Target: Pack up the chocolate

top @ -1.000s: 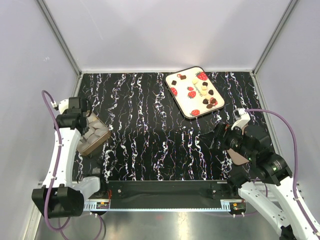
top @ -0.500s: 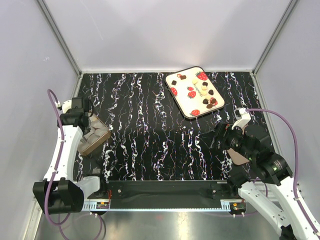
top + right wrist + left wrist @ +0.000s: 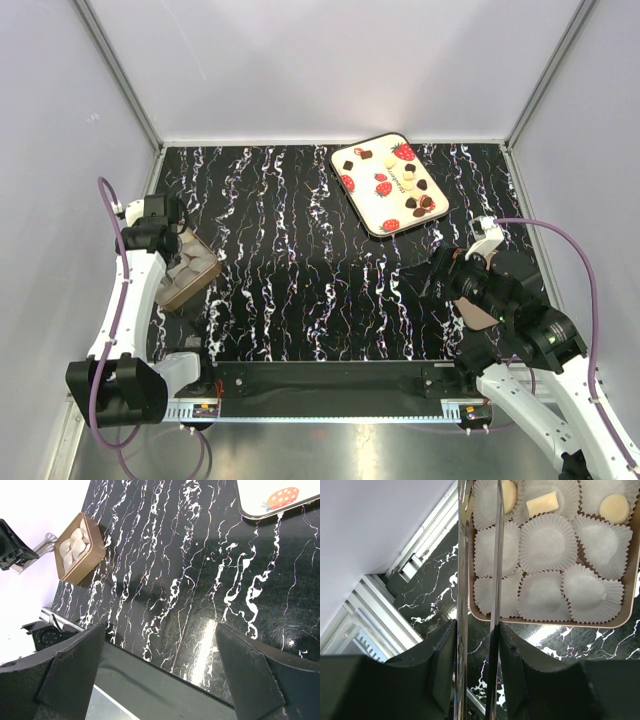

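Dark brown and creamy white chocolate pieces [image 3: 410,171] lie scattered on a white strawberry-print tray [image 3: 372,203] at the back right. At the left stands a brown box [image 3: 172,296] lined with white paper cups [image 3: 547,542]. Three creamy pieces [image 3: 542,503] sit in its far cups. My left gripper [image 3: 165,238] hovers at the box's back-left corner. It [image 3: 476,630] is shut on metal tweezers [image 3: 461,580], whose two blades stand slightly apart over the box's left cups with nothing between them. My right gripper [image 3: 440,272] hangs open and empty over the table's front right [image 3: 157,635].
The box [image 3: 80,547] sits close to the left wall and table edge. The tray's corner [image 3: 280,500] lies beyond the right gripper. Black marbled tabletop [image 3: 300,250] stretches between box and tray. A metal rail [image 3: 330,405] runs along the near edge.
The left wrist has moved a little away from the left wall and down, and the tweezers' blades have spread slightly. The right arm has stayed put.
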`<act>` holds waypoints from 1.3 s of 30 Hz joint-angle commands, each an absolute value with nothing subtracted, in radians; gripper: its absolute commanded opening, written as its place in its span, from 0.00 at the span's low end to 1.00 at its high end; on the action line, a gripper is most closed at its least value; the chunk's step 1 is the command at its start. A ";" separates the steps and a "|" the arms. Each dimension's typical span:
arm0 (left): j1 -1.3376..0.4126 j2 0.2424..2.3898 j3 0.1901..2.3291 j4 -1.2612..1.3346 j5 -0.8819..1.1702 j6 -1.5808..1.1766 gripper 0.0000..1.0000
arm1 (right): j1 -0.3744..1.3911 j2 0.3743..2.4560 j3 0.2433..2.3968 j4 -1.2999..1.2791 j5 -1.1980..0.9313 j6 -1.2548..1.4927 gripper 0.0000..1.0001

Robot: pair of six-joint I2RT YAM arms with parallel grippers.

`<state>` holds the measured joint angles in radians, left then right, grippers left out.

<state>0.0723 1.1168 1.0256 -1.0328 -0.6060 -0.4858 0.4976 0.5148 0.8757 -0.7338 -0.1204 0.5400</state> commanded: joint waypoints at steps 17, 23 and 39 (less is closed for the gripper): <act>-0.300 1.118 1.411 -0.875 -0.247 -0.390 0.40 | 0.505 0.532 0.916 -0.775 -0.006 0.563 1.00; -0.520 1.285 1.465 -0.669 -0.241 -0.364 0.42 | 0.506 0.543 0.920 -0.798 0.058 0.568 1.00; -0.638 2.049 1.907 -0.518 -0.298 -0.114 0.44 | 0.505 0.620 1.026 -0.762 0.086 0.555 1.00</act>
<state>-0.6369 1.9739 1.7996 -0.5777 -0.2630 -0.1852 0.4976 0.6125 0.9878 -0.8040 0.0601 0.5583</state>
